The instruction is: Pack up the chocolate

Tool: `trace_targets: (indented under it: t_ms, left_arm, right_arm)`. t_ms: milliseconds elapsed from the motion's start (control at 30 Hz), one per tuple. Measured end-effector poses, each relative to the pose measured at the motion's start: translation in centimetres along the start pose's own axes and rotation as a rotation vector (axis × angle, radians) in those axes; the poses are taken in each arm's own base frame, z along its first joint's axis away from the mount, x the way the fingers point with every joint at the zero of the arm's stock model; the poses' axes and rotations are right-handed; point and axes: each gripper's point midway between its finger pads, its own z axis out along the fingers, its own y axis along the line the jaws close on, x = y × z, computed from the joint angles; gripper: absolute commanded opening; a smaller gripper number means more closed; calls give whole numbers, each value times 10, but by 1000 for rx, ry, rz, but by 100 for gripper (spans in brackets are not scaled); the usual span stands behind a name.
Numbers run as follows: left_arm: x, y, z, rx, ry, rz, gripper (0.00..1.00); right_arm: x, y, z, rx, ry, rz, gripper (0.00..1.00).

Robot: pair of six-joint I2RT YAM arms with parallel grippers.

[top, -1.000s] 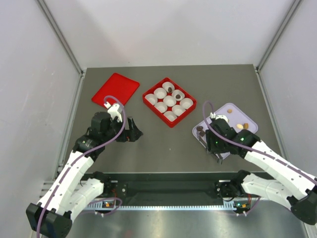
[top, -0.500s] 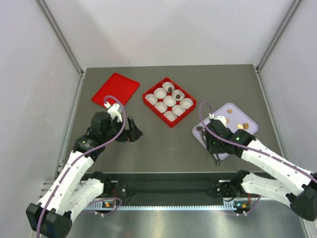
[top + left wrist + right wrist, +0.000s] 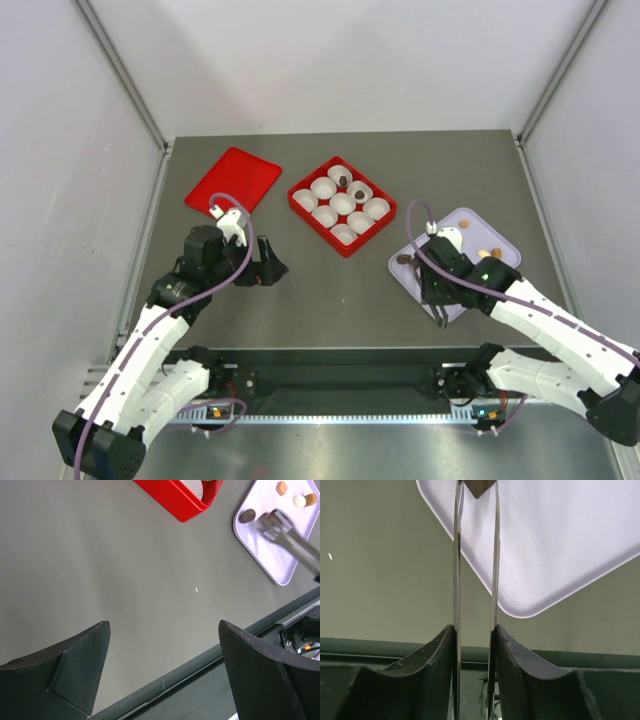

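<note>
The table (image 3: 330, 300) is a flat, matte dark grey sheet. In the upper middle of the overhead view sits a square red plastic box (image 3: 310, 222) holding nine white fluted paper cups (image 3: 343, 204) in three rows. Its flat red lid (image 3: 232, 178) lies apart at the upper left. At the right lies a smooth, glossy lilac tray (image 3: 560, 540) with rounded corners. The chocolate is split between the two. Two cups near the box's upper corner each show a small boxed dark piece (image 3: 343, 181). On the tray I count four roundish tan pieces (image 3: 281, 487), orange-tan to pale, near its right-hand corner, and one dark piece (image 3: 479, 487) at its left edge. My right claw (image 3: 474, 630) has its black fingers pressed together on thin steel tweezers (image 3: 457, 570). The two blades run straight up the wrist frame and bracket a second dark piece at the top edge, the tips seeming to touch its sides. The piece looks matte brown, with one blunt corner pointing down the frame toward the claw. The rest of it is cropped, so I cannot tell its long axis. The other pieces are too small and round to show one. My left claw (image 3: 162, 630) stands wide apart with nothing between its fingers, above bare table at the overhead view's lower left.
</note>
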Motion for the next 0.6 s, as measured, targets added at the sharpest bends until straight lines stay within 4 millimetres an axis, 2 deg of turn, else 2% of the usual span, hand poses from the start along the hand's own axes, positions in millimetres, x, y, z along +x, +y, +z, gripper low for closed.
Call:
trace_targets:
  t_ms: [100,200,333,467,600]
  left_arm:
    - [0,0,0,0,0,0,94]
    - [0,0,0,0,0,0,94]
    - [0,0,0,0,0,0,94]
    - [0,0,0,0,0,0,94]
    - [0,0,0,0,0,0,94]
  right_arm:
    - [-14,-1,-11,9,-37,8,32]
    - [-38,3,-27,5,-90,12,31]
    - [-73,19,-38,-9,-140,-1,31]
    - [-100,39,-31,-15,-160,-52,32]
    - [-124,63,-9,-1,-154,-118,33]
